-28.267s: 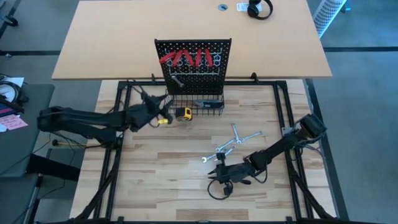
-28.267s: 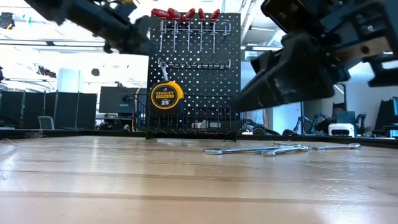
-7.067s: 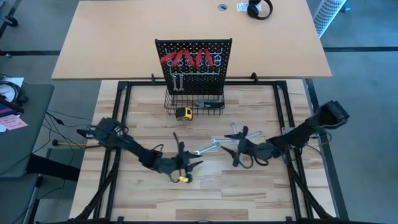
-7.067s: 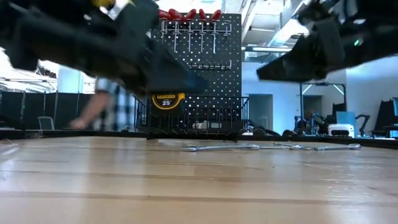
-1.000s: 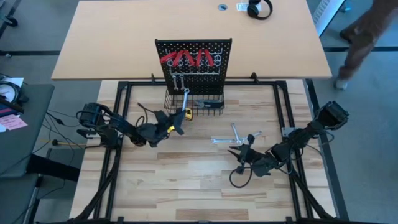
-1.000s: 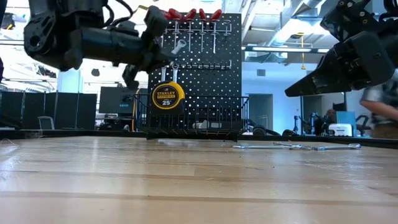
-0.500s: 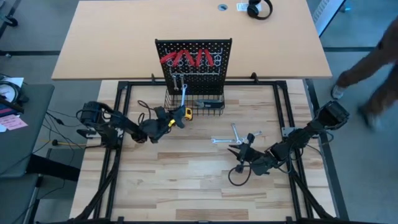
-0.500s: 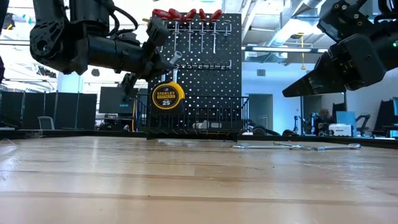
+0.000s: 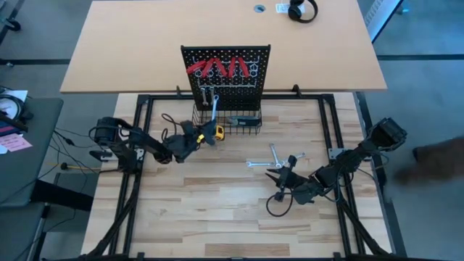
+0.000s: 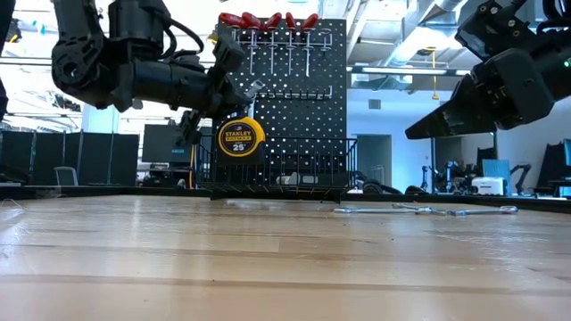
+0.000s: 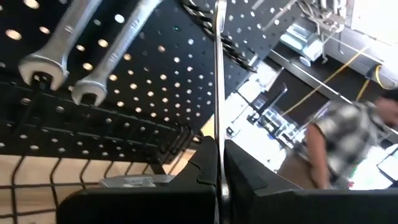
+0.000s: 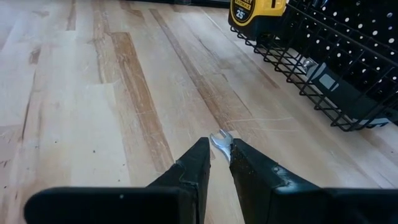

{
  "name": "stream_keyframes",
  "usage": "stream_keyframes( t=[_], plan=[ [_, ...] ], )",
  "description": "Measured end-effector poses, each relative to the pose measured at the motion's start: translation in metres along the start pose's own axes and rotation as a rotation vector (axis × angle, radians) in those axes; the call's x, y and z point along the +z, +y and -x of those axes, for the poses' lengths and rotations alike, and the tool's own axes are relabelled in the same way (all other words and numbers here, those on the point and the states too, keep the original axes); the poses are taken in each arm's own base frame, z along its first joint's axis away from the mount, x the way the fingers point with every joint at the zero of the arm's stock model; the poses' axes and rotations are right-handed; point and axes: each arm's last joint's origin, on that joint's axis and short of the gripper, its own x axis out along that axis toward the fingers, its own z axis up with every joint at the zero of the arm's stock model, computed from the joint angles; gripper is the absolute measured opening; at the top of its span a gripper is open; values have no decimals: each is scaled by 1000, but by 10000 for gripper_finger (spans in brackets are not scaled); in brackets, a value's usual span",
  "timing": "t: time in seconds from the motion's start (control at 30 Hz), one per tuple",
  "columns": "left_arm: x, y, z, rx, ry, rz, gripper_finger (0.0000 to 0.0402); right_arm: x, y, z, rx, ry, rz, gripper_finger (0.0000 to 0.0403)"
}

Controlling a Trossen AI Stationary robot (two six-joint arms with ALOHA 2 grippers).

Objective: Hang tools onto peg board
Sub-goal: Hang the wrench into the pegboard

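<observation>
Steel wrench [image 11: 219,74] clamped in left gripper [image 9: 197,138] at peg board [image 9: 225,76], centre top; needs hooking; right gripper [image 9: 283,180], lower right, fingers slightly apart, empty.

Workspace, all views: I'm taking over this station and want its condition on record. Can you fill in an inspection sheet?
Surface: wooden table, no damage seen.
Job's things: peg board carries red-handled screwdrivers and two hung wrenches; loose wrenches lie on the table.
Clutter: tape measure by the basket.
Grippers: left gripper shut on the held wrench at the board; right gripper slightly open, raised, nothing seen held.
Cables: cable loop beside the right arm.
Surroundings: blurred person to the right.
</observation>
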Motion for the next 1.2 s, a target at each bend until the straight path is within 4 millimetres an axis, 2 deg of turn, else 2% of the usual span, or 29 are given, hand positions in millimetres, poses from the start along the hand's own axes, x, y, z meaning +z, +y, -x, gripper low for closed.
stream_keyframes(
  t=[0.13, 0.23, 0.43, 1.2],
  plan=[
    [2, -1, -4, -19, 3, 12, 0, 0, 0, 0, 0, 0, 0, 77],
    [3, -7, -10, -56, 14, 14, 0, 0, 0, 0, 0, 0, 0, 77],
    [0, -19, -23, -24, 34, -43, 0, 0, 0, 0, 0, 0, 0, 77],
    [2, -10, -28, 102, -24, -2, 0, 0, 0, 0, 0, 0, 0, 77]
  ],
)
